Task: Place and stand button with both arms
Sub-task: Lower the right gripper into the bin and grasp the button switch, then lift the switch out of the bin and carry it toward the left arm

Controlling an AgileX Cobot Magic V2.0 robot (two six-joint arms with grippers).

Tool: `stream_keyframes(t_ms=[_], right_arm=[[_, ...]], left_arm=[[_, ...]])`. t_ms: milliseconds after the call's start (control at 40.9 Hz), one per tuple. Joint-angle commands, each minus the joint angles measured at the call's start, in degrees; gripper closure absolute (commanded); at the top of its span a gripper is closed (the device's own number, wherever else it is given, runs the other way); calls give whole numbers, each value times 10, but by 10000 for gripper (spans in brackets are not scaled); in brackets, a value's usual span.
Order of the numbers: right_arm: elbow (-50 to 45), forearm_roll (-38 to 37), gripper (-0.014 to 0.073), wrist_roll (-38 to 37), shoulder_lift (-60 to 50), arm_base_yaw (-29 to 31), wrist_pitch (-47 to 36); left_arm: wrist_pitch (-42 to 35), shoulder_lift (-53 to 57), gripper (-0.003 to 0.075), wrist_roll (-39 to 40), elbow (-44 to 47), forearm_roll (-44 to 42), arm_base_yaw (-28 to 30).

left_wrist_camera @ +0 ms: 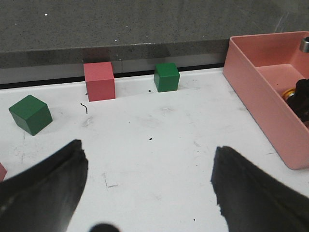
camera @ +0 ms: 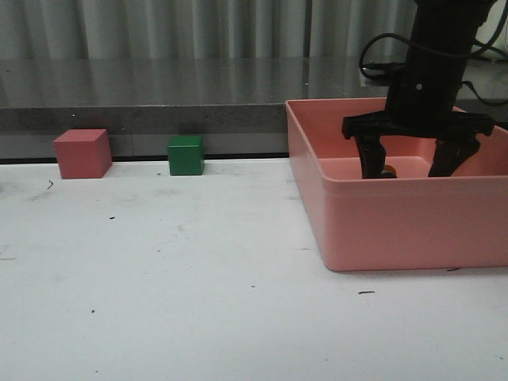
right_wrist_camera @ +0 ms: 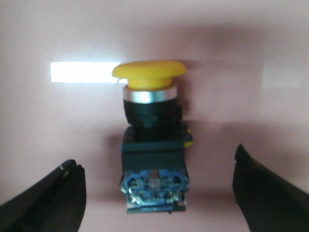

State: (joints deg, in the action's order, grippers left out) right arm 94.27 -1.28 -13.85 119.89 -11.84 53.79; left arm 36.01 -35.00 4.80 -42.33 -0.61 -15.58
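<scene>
The button (right_wrist_camera: 152,145) lies on its side on the floor of the pink bin (camera: 381,222), with its yellow cap, silver collar, black body and blue-clear base. My right gripper (right_wrist_camera: 157,188) is open and lowered into the bin, one finger on each side of the button's base and apart from it. In the front view the right gripper (camera: 406,168) is inside the bin and only a bit of the button (camera: 388,170) shows by its fingers. A sliver of the button (left_wrist_camera: 291,93) shows in the left wrist view. My left gripper (left_wrist_camera: 149,188) is open and empty over the white table.
A pink cube (camera: 82,153) and a green cube (camera: 186,155) stand at the table's back edge by a grey ledge. The left wrist view shows a second green cube (left_wrist_camera: 30,113) further left. The bin's walls (left_wrist_camera: 260,92) stand to the right.
</scene>
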Motion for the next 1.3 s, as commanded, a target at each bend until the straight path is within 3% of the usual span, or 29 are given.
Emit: stream_keyframes(t_ms=[0, 318, 562, 709, 1272], right_arm=[[34, -6, -40, -3, -13, 4, -10], [46, -6, -28, -3, 3, 4, -1], [46, -5, 246, -3, 5, 4, 11], [46, -5, 325, -3, 5, 4, 11], [47, 18, 337, -3, -85, -16, 53]], left_arm=[[-42, -4, 209, 6, -18, 0, -5], [-42, -4, 209, 6, -18, 0, -5], [-42, -4, 209, 6, -18, 0, -5], [-42, -4, 209, 6, -18, 0, -5], [-42, -4, 209, 6, -18, 0, -5]])
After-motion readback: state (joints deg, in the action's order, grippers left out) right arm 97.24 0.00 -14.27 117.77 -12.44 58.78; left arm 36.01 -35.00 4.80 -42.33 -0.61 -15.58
